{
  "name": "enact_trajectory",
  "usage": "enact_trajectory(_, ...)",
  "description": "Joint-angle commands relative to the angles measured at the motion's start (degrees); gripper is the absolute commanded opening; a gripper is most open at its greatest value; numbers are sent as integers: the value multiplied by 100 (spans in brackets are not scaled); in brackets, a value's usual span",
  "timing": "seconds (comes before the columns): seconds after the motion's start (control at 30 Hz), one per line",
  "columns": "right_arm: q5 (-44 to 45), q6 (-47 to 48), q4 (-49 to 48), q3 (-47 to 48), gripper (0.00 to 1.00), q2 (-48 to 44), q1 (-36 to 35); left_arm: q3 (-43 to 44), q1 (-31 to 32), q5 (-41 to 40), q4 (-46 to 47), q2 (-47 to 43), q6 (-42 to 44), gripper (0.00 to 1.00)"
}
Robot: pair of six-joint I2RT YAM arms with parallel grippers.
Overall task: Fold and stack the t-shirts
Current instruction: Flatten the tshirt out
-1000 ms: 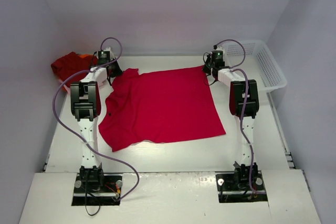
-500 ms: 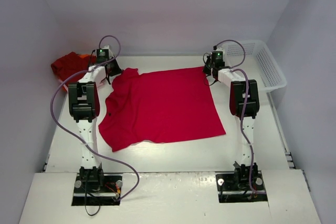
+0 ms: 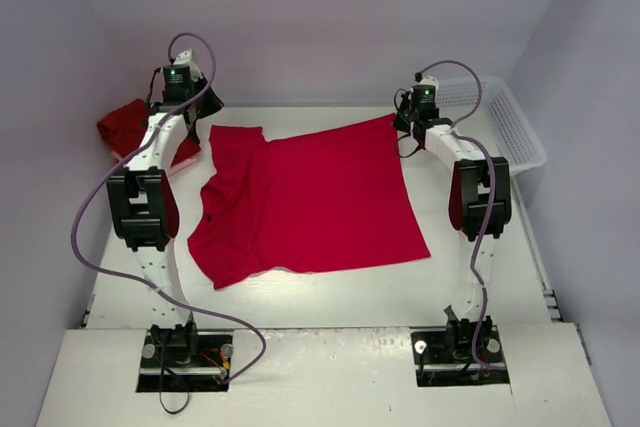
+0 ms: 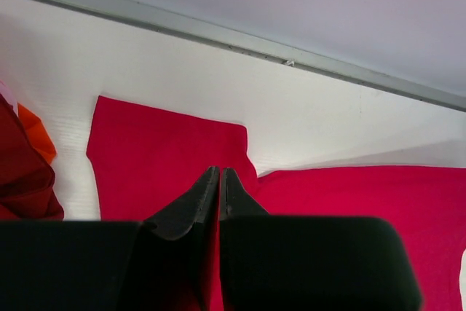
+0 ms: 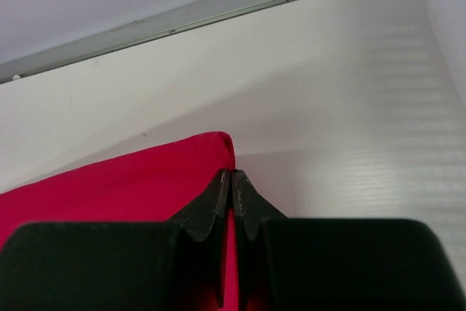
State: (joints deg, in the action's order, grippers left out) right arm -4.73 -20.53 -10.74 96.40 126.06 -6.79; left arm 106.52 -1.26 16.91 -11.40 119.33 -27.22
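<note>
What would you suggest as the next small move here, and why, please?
The t-shirt lies spread flat; the right pincer is shut on its far right corner, the left pincer shut over the far sleeve, its grip unclear. So probably draw both back toward the near side, folding the far edge over.

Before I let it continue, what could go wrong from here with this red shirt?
The right gripper pinches only the far corner of the spread t-shirt, so a pull might slip it free. The shirt's left side is rumpled; folding now could trap creases.
</note>
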Motion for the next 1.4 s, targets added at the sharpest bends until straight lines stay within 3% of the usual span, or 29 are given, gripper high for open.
enact_trajectory(0.0, 130, 85, -191, -130, 0, -582, 19, -140, -50, 50, 94, -358, -20, 0)
enact_trajectory(0.2, 174, 164, -183, -139, 0, -416, 11, -9, -50, 58, -72, -16, -2, 0)
enact_trajectory(0.27, 174, 181, -200, -122, 0, -346, 11, 79, -50, 85, -108, 266, 6, 25)
enact_trajectory(0.3, 174, 181, -200, -113, 0, -293, 19, 132, -50, 76, -100, 345, 15, 30)
enact_trajectory(0.57, 209, 322, -235, -95, 0, -143, 28, 466, -59, -214, 23, 1031, 6, 50)
enact_trajectory(1.37, 60, 331, -402, -253, 0, 86, 28, 1406, -15, -487, 6, 1655, 472, 54)
